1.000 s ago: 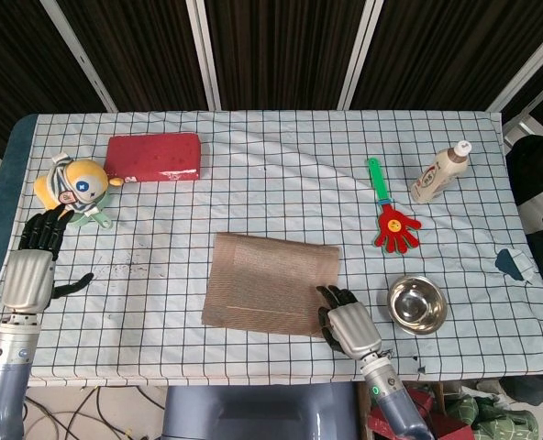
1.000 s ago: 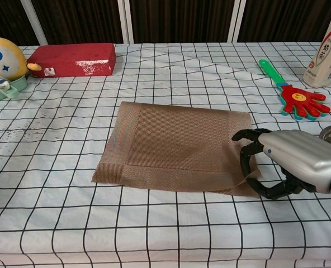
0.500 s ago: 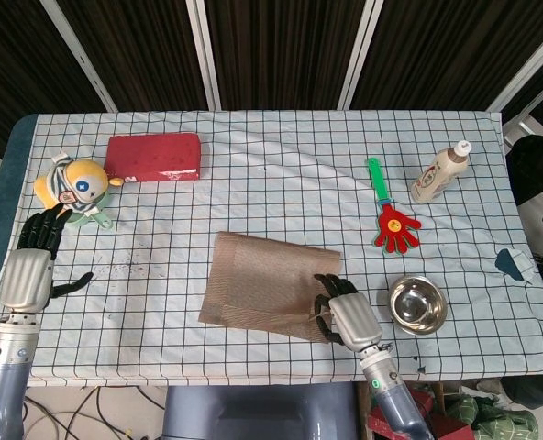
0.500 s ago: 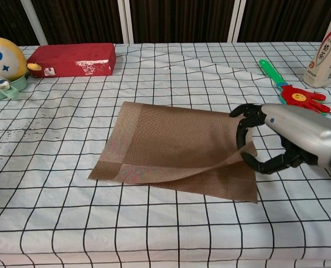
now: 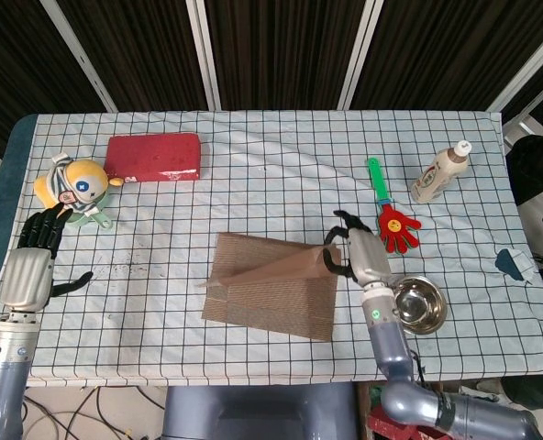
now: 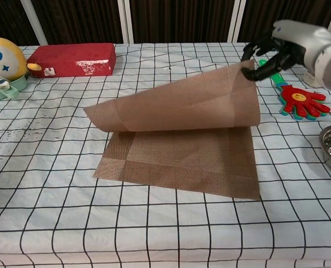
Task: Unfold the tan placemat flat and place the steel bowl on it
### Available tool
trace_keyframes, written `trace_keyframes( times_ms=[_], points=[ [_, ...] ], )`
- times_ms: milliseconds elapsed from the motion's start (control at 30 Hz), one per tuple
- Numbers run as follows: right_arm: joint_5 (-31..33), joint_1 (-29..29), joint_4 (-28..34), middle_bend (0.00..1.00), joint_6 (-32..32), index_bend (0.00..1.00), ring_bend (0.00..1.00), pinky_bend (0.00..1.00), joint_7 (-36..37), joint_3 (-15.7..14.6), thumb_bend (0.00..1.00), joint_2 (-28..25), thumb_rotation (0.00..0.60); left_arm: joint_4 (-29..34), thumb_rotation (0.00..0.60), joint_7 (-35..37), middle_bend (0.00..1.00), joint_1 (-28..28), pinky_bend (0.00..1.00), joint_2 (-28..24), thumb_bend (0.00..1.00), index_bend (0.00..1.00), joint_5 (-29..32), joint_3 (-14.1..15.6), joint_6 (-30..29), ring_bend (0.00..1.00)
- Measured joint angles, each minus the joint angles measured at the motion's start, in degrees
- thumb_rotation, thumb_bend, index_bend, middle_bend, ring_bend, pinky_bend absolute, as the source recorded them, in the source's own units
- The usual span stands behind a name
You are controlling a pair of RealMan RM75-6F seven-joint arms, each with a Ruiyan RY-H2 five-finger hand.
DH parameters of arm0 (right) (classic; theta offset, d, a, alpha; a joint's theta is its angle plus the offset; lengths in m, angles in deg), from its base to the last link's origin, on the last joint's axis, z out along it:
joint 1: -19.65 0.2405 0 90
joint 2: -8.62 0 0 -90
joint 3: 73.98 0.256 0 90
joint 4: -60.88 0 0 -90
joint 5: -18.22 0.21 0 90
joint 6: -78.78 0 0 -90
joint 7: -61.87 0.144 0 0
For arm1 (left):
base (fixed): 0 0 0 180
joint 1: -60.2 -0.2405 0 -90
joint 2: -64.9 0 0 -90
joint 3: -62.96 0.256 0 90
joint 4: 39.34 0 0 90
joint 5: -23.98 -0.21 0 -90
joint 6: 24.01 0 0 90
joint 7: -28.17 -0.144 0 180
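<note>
I pinch the mat (image 6: 176,111) flap in right hand (image 5: 359,254) | risk: thin grip slips (flap drops folded) | bowl (image 5: 416,303) close by elbow | left hand (image 5: 35,266) idle, fingers spread

Both the left hand (image 5: 30,266) and the right hand (image 5: 361,255) have silver-grey shells on the back and black jointed fingers, each mounted on a grey cylindrical forearm.

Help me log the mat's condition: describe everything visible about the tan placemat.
The tan placemat is a woven-looking fabric rectangle with a banded border, partly unfolded. Its lower layer lies flat on the checked tablecloth near the middle; its upper layer is lifted into a slanted sheet, pinched at its right corner by the right hand. Nothing else touches it.
</note>
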Motion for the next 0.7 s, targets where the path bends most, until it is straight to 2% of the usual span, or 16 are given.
trace_keyframes(
  times_ms=[67, 233, 500, 600, 633, 700],
  points=[
    [4.03, 3.80, -2.61, 0.13, 0.22, 0.62, 0.11, 0.17, -2.11, 2.76, 0.47, 0.41, 0.600, 0.07, 0.600, 0.10, 0.00, 0.07, 0.05, -0.07, 0.01, 0.00, 0.28, -0.11, 0.26, 0.00],
    [10.31, 11.71, -11.28, 0.13, 0.69, 0.62, 0.11, 0.17, -6.03, 6.48, 0.47, 1.87, 0.600, 0.64, 0.600, 0.36, 0.00, 0.20, 0.05, -0.32, 0.01, 0.00, 1.00, -0.10, 1.26, 0.00],
    [15.12, 19.79, -26.75, 0.13, 2.67, 0.62, 0.11, 0.17, -8.25, 10.23, 0.46, 4.67, 0.600, 1.39, 0.600, 0.95, 0.00, 0.40, 0.05, -0.83, 0.01, 0.00, 1.92, -0.18, 2.37, 0.00],
    [16.22, 22.90, -33.30, 0.12, 3.91, 0.62, 0.11, 0.17, -8.43, 11.05, 0.43, 6.00, 0.600, 1.60, 0.600, 0.99, 0.00, 0.44, 0.05, -0.93, 0.01, 0.00, 2.22, -0.27, 2.56, 0.00],
    [16.62, 24.16, -35.99, 0.12, 4.41, 0.60, 0.11, 0.17, -8.43, 11.33, 0.41, 6.61, 0.600, 1.69, 0.600, 0.96, 0.00, 0.44, 0.05, -0.94, 0.01, 0.00, 2.30, -0.28, 2.61, 0.00],
    [17.25, 26.03, -39.93, 0.09, 5.23, 0.47, 0.11, 0.17, -8.40, 11.67, 0.35, 7.58, 0.600, 1.76, 0.600, 0.80, 0.00, 0.45, 0.05, -0.94, 0.01, 0.00, 2.40, -0.29, 2.65, 0.00]
  ],
)
